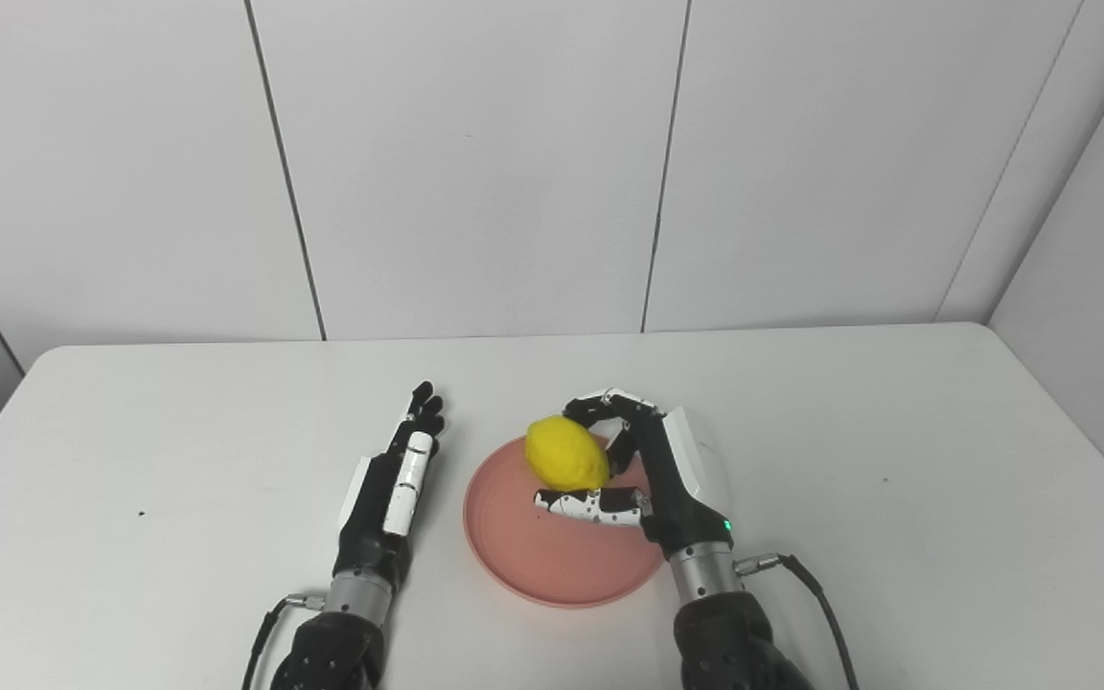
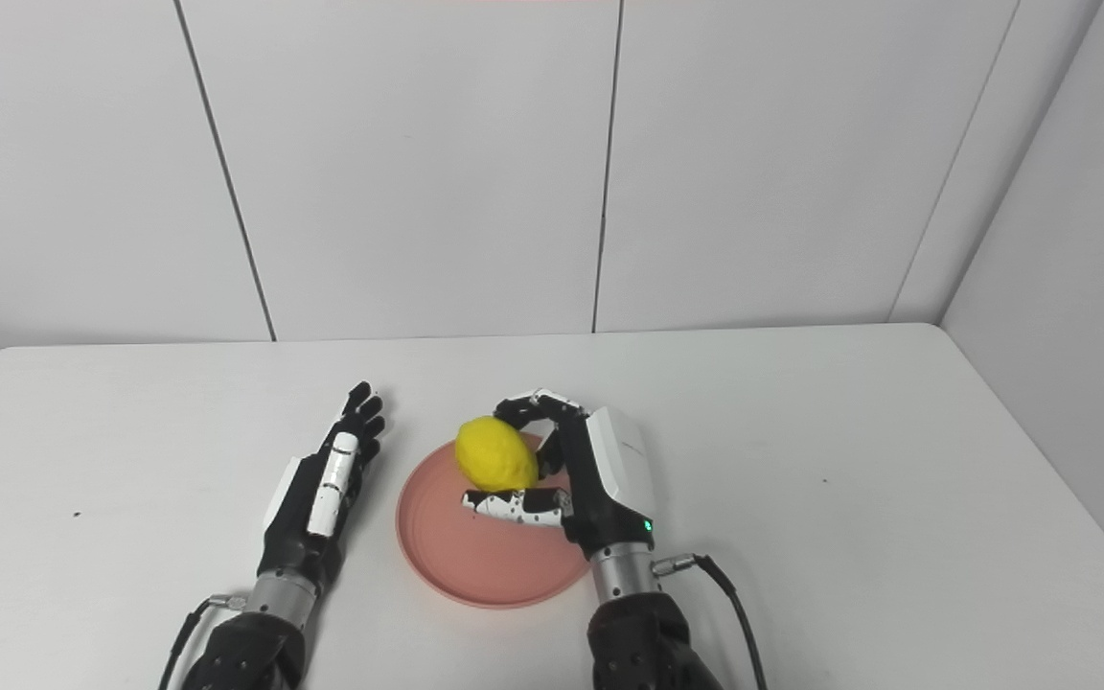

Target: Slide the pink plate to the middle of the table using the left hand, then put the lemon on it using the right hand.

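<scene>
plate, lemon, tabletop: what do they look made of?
Pink plate: probably matte plastic or melamine, going by its even salmon colour, raised rim and lack of glare; glazed ceramic seems less likely.
Lemon: dimpled yellow skin, uniformly coloured; real or a plastic replica, cannot tell.
Table: smooth white laminate or painted board by the look, with a rounded edge and a soft sheen.

Looks like I'm in some kind of lab or test booth. Past my right hand (image 1: 653, 479) there's nothing but plain white wall panels (image 1: 475, 163) with dark seams, boxing in a bare white table (image 1: 897, 498). A cable (image 1: 816, 589) plugs in just behind that wrist.
</scene>
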